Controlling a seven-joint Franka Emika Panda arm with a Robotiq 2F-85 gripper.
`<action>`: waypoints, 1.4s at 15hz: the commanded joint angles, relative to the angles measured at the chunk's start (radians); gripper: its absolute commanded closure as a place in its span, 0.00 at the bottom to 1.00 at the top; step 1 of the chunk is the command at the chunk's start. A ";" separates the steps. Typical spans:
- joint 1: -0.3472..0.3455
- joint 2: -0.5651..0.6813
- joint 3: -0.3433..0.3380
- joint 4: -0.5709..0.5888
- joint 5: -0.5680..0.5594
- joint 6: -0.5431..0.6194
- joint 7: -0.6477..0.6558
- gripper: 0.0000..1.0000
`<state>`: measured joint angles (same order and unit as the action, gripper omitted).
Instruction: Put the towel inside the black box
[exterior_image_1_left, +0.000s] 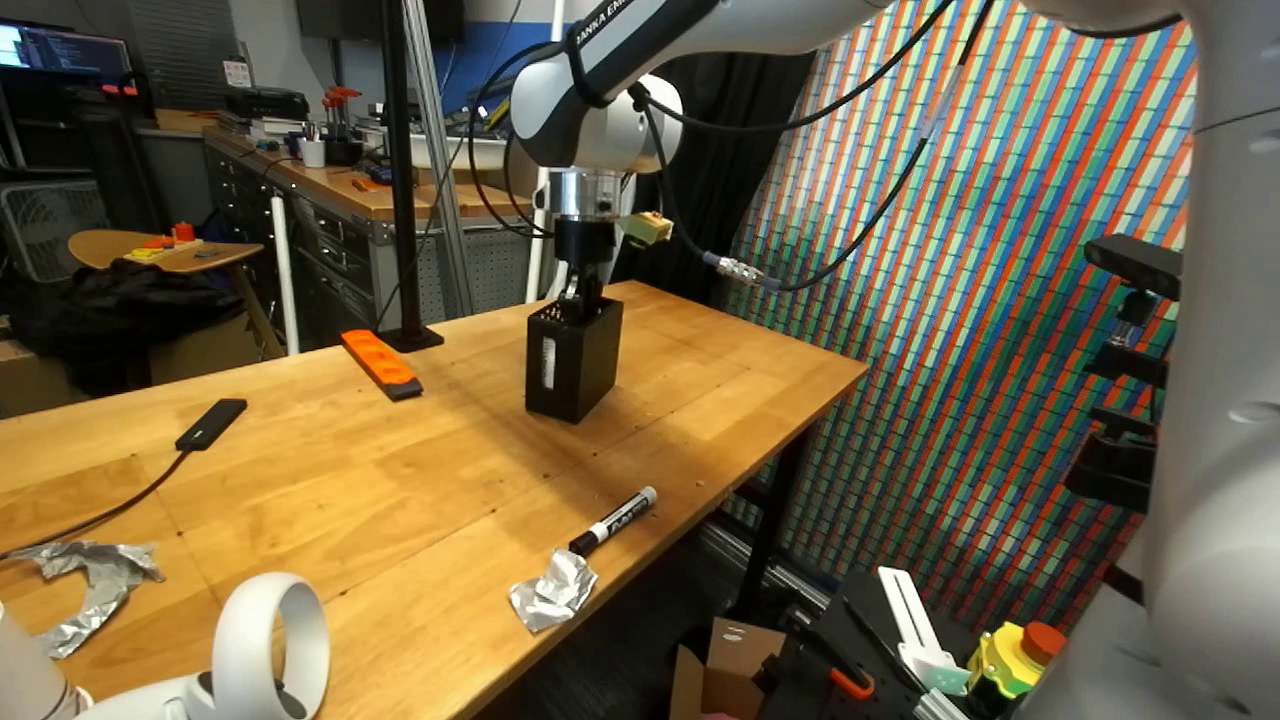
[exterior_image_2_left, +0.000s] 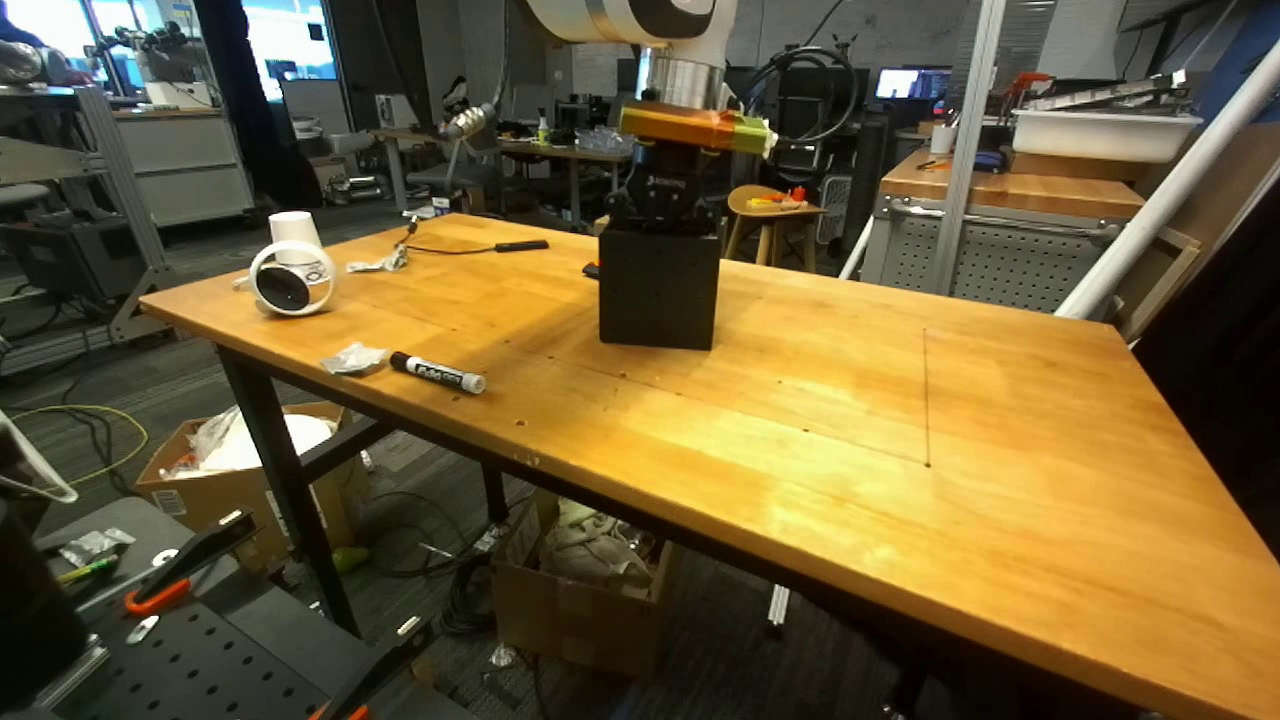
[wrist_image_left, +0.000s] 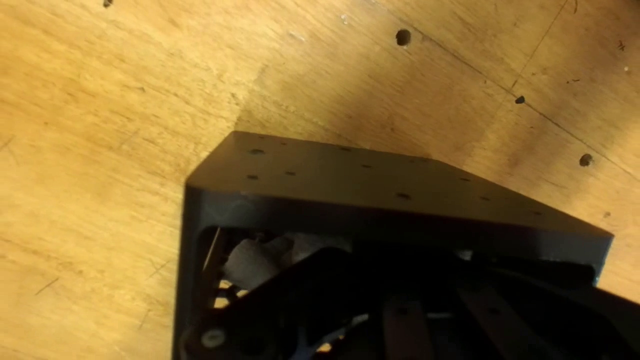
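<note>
The black box (exterior_image_1_left: 590, 365) stands upright on the wooden table with its opening up. It shows in both exterior views (exterior_image_2_left: 658, 290) and in the wrist view (wrist_image_left: 325, 172), where its near wall has small holes. My gripper (exterior_image_1_left: 580, 298) points straight down into the opening, its fingers below the rim. It also shows in an exterior view (exterior_image_2_left: 662, 205) above the box. In the wrist view the gripper (wrist_image_left: 410, 265) is very dark and its fingertips are hidden. The pale grey towel (wrist_image_left: 250, 262) shows partly inside the box beside the left finger. Whether the fingers hold it is hidden.
A black and white marker (exterior_image_1_left: 615, 520) and crumpled foil (exterior_image_1_left: 553, 590) lie near the table edge. An orange tool (exterior_image_1_left: 380, 362), a black adapter with cable (exterior_image_1_left: 210, 425), a foil strip (exterior_image_1_left: 95, 590) and a white ring-shaped device (exterior_image_2_left: 292, 280) also lie on the table.
</note>
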<state>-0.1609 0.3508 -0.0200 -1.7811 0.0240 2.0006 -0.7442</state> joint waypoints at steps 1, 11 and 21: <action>-0.010 -0.049 0.004 -0.020 0.019 -0.003 -0.009 1.00; -0.019 -0.159 -0.014 -0.022 0.050 0.037 -0.003 1.00; -0.021 -0.215 -0.048 -0.003 0.170 0.089 0.000 0.79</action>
<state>-0.1915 0.1354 -0.0580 -1.7866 0.1929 2.0924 -0.7433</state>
